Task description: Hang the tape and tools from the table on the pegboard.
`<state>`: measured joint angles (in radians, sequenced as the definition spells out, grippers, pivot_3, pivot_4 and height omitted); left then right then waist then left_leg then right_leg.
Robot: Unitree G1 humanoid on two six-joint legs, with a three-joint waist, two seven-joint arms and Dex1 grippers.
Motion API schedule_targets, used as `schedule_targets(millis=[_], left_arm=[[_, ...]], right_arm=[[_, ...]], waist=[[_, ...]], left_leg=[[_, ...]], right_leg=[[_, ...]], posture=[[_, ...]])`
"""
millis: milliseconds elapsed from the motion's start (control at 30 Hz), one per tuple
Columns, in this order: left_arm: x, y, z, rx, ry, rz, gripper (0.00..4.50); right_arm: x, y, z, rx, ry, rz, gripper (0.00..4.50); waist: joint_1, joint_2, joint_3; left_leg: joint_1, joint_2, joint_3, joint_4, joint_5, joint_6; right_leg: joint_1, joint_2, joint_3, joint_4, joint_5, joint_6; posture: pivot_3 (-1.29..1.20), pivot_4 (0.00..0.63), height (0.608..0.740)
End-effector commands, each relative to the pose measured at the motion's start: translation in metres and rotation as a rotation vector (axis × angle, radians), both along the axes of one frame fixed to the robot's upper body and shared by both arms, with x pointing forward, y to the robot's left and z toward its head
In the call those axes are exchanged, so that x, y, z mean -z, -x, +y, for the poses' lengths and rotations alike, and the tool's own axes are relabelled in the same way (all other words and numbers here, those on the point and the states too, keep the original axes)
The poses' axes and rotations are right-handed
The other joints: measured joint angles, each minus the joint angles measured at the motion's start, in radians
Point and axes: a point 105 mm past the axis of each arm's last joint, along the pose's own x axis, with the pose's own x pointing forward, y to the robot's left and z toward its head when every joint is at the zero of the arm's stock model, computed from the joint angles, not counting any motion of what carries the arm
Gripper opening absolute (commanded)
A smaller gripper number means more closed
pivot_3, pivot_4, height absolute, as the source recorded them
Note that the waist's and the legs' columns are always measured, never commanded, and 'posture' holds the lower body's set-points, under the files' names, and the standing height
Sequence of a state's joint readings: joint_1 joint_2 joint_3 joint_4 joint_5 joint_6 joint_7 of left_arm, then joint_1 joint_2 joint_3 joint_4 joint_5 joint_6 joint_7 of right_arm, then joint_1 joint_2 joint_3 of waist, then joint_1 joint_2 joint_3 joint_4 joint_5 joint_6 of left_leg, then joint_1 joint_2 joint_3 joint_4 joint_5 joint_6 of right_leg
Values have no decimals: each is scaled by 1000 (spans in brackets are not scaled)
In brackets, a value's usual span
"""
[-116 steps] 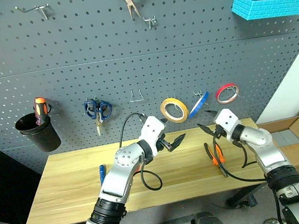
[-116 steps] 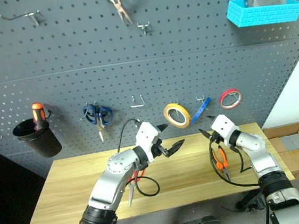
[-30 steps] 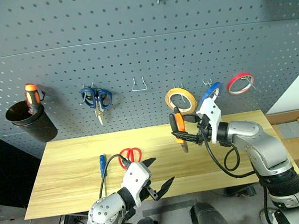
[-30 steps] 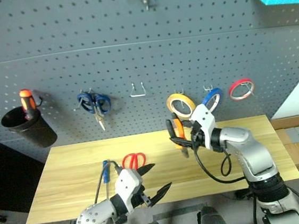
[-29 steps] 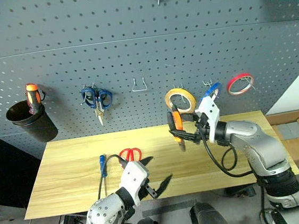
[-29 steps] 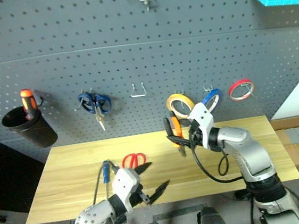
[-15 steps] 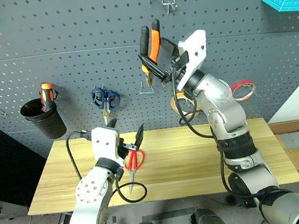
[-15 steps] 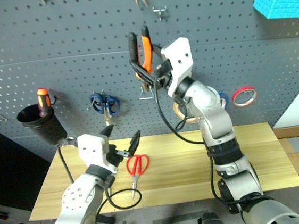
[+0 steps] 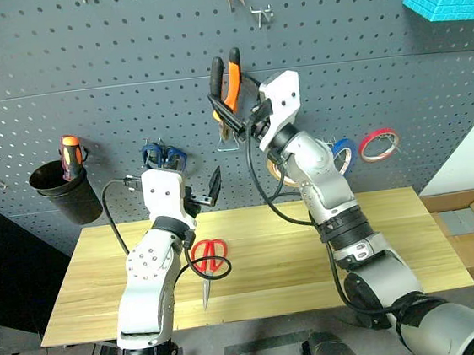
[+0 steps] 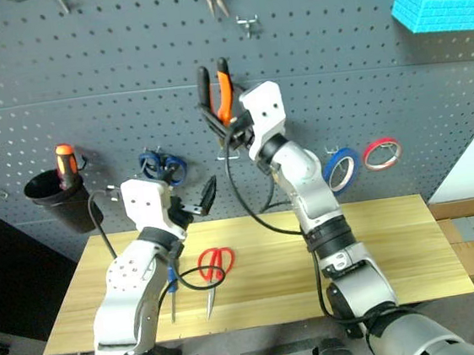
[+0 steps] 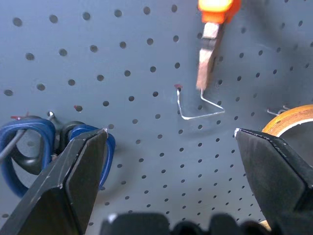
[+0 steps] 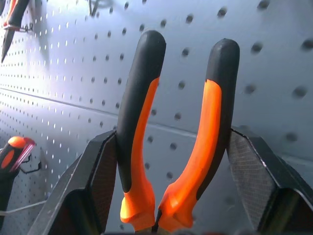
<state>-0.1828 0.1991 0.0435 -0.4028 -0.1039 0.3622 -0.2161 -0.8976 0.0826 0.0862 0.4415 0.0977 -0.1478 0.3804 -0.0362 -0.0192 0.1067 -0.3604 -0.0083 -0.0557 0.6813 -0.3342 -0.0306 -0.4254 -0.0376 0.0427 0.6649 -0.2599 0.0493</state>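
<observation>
**Pliers at hook: slip risk**

Right end effector clamps the pliers, nose down, at the empty hook on the pegboard. Left end effector open, empty. Misjudged alignment could drop them onto the table

scissors on table, before pegboard

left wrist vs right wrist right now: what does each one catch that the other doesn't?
Left wrist alone: the blue-handled scissors hanging on the pegboard, an empty wire hook, the yellow tape roll and the pliers' metal tip, plus the left gripper, jaws open. Right wrist alone: the right gripper shut on the pliers, and the orange-and-black-handled screwdriver. Both: the pegboard and the pliers.
</observation>
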Motion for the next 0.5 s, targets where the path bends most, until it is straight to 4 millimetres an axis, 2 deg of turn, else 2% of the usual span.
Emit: schedule_targets(millis=[33,233,400,500], left_arm=[[-13,1,-7,34,-13,-57,4500],[-12,2,-7,36,-15,-58,4500],[-12,2,-9,39,-11,-60,4500],[-12,2,-11,44,-7,-59,4500]], right_arm=[[0,3,8,-8,30,-35,2923],[40,-2,12,13,168,63,2923],[45,-3,8,50,195,79,2923],[36,-8,1,101,181,56,2923]], waist=[[0,0,0],[1,1,-9],[3,2,-16],[3,2,-16]], left_leg=[[0,0,0,0,0,0],[2,0,0,0,0,0],[13,0,0,0,0,0],[22,0,0,-1,-2,4]], right_leg=[[0,0,0,0,0,0],[2,0,0,0,0,0],[11,0,1,1,0,-1],[20,1,1,1,1,-1]], posture=[[40,68,740],[40,71,740],[36,69,740],[33,68,740]])
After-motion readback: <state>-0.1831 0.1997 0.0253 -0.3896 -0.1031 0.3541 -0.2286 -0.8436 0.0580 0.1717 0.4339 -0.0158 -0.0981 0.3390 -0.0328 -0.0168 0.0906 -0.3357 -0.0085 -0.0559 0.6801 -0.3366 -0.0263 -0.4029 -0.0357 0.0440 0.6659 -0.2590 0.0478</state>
